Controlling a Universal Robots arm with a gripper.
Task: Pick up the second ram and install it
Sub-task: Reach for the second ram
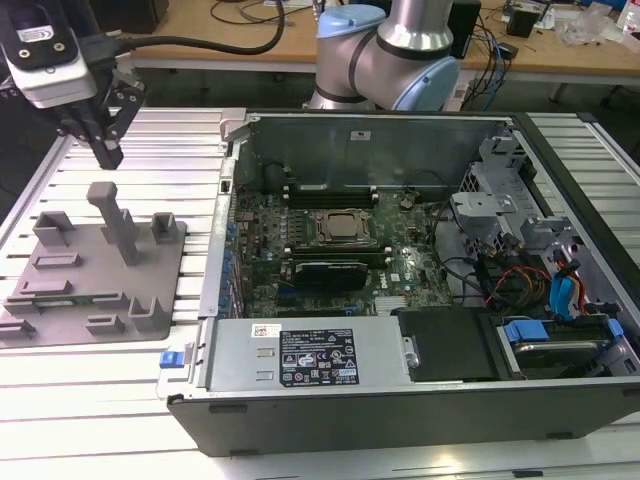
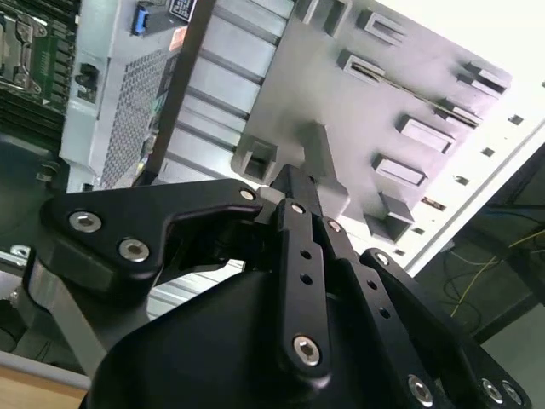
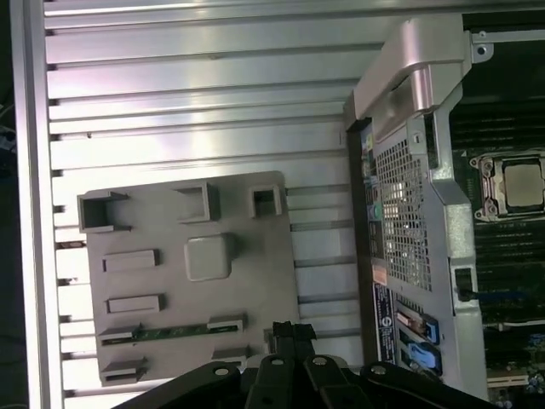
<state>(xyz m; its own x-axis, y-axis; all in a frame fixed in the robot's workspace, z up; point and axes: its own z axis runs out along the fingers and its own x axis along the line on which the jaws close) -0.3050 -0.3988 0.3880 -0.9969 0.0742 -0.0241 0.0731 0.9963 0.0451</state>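
The second ram [image 1: 76, 298] is a thin green stick lying flat in the holders near the front edge of the grey fixture plate [image 1: 150, 262], on the exterior view's left. In the first wrist view the ram [image 3: 167, 331] sits between two grey end blocks. My gripper [image 1: 108, 152] hangs high over the plate, well away from the ram, with its fingers shut and nothing between them. Its black fingertips [image 3: 285, 331] [image 2: 292, 182] show closed together in both wrist views.
A tall grey post [image 1: 112, 212] and several blocks rise from the fixture plate. On the exterior view's right lies the open computer case [image 1: 225, 290], with the CPU socket [image 1: 343, 228], black memory slots [image 1: 330, 189] and cables [image 1: 520, 280] inside.
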